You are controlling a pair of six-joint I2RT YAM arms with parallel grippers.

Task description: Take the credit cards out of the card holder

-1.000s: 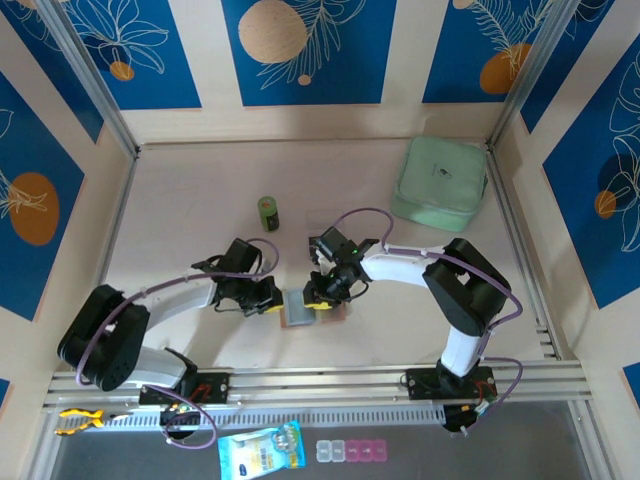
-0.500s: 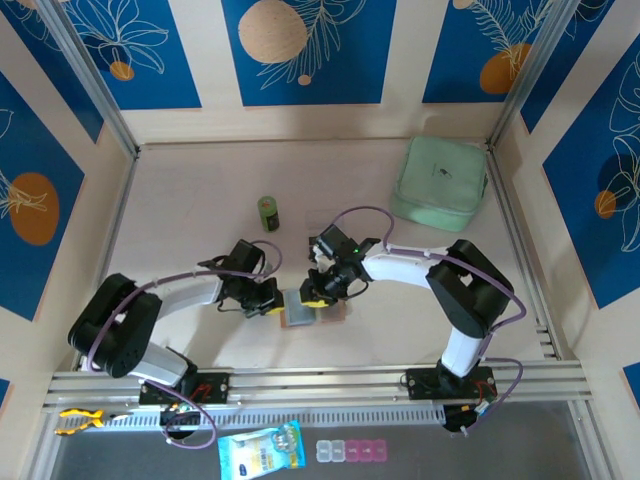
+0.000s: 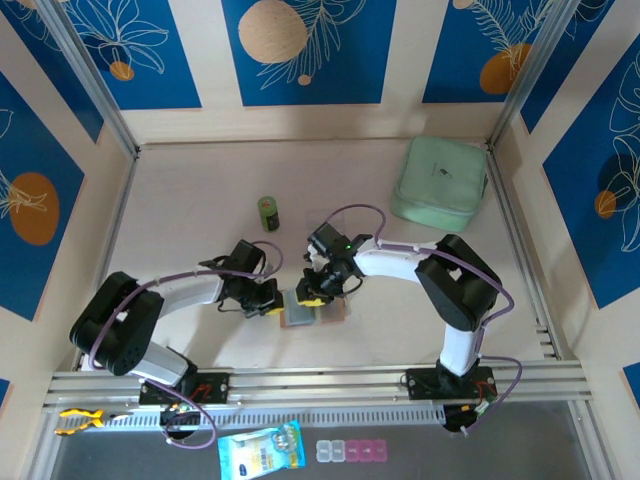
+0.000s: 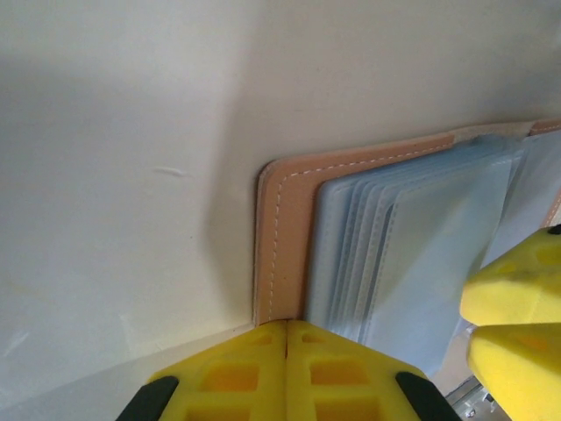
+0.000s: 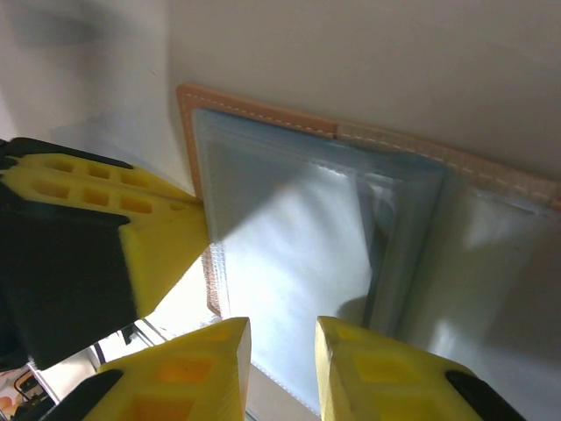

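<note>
The card holder [image 3: 305, 312] lies open on the table, tan leather rim [image 4: 280, 228] around pale grey-blue sleeves [image 5: 298, 237]. My left gripper [image 3: 271, 299] is at its left edge; in the left wrist view its yellow fingers [image 4: 237, 373] are pressed together, tips touching the leather border. My right gripper [image 3: 314, 291] hovers over the sleeves, and the right wrist view shows its fingers [image 5: 188, 373] slightly apart with nothing between them. The credit cards are hidden; no card sticks out of a sleeve.
A small green can [image 3: 268, 213] stands behind the grippers. The mint-green case [image 3: 440, 182] lies at the back right. An aluminium rail [image 3: 320, 380] runs along the near edge, with a blue packet [image 3: 260, 450] and a pill box [image 3: 350, 452] below it.
My right gripper has shifted a little to the left over the open holder. The left arm's elbow has swung in; its gripper stays at the holder's left edge.
</note>
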